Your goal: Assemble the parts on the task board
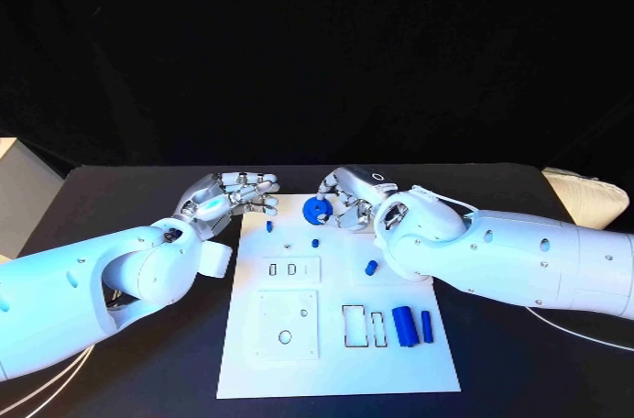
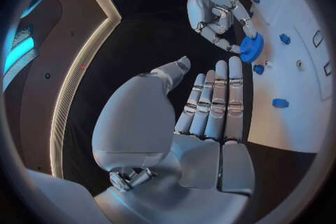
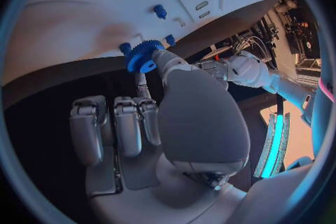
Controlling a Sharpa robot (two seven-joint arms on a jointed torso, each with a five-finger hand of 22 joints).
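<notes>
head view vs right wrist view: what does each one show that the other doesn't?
Head view alone: two blue cylinders lying side by side near the white task board's near right corner, beside rectangular slots, and a square plate with round holes.

Right wrist view alone: the right hand's palm side, thumb tip touching the blue toothed gear, and the gear's teeth.

Both: the gear held by the right hand at the board's far edge, a small blue peg on the board, and the left hand.
</notes>
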